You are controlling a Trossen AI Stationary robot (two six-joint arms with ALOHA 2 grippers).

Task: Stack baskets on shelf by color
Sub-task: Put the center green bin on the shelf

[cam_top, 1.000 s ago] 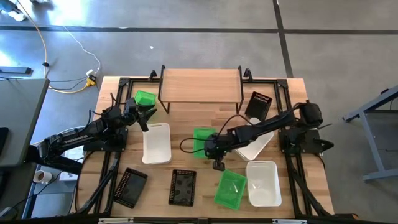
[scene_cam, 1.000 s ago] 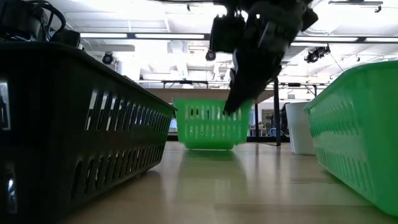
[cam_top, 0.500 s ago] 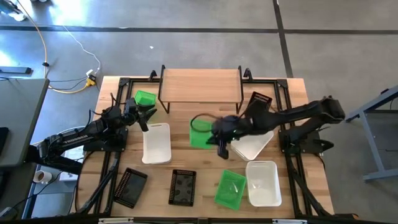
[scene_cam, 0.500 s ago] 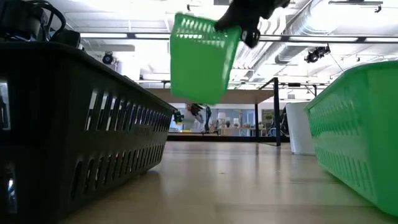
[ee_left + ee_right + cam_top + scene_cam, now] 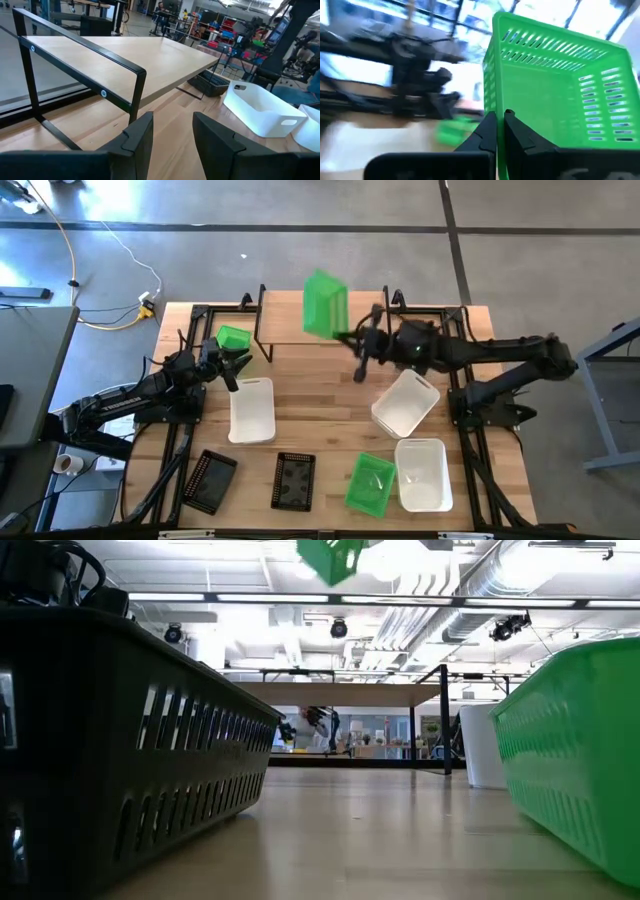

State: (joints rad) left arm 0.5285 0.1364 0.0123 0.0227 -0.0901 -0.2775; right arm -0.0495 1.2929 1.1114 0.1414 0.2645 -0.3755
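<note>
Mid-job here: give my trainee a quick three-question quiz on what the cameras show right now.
1. True or false: the right gripper holds a bright green perforated plastic basket up over the low wooden-topped shelf with black metal legs.
2. How many white smooth-walled plastic baskets lie on the wooden table?
3. Which basket sits nearest the left gripper: A) a black mesh one, B) a small green one, C) none?

Key: 1 true. 2 three. 3 B.
</note>
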